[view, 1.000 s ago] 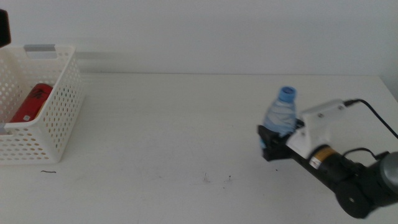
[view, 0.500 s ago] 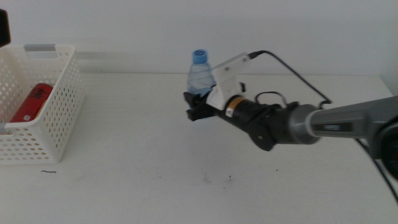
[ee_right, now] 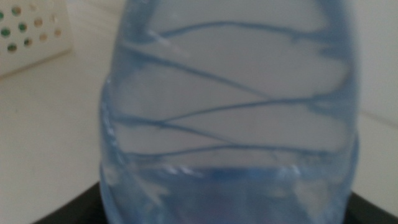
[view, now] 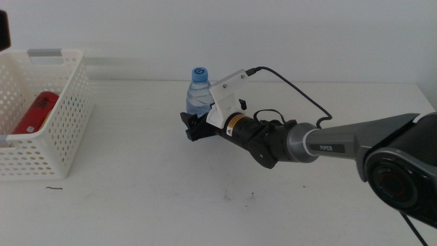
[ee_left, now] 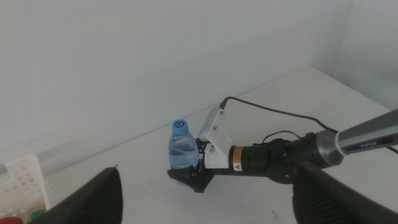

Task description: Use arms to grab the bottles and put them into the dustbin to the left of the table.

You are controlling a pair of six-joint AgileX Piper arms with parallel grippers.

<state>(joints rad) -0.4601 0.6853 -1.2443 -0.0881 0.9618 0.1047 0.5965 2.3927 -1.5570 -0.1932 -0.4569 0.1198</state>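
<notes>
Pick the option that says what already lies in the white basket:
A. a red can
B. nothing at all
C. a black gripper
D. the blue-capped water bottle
A: a red can lies inside the dustbin, while the right gripper lets go of the water bottle on the table; the left gripper waits, open.

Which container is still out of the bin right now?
The small blue-capped water bottle, upright on the table, between the right end effector's opening fingers. The red soda can already lies inside the white dustbin. The left end effector waits open.
</notes>
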